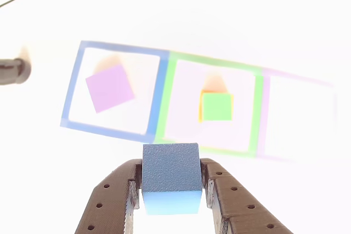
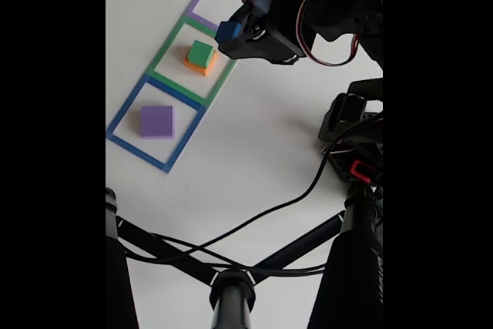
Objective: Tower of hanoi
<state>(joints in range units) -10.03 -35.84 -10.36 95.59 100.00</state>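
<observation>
While my gripper clamps the blue cube above the table, the purple slab lies in the blue outline — a green block tops the orange block in the green outline.

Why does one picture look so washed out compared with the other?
The other view is overexposed: the table glares white and the square outlines look pale and smeared, while the blue cube in the gripper stays sharp. The fixed view is evenly lit, with black side bars.
</observation>
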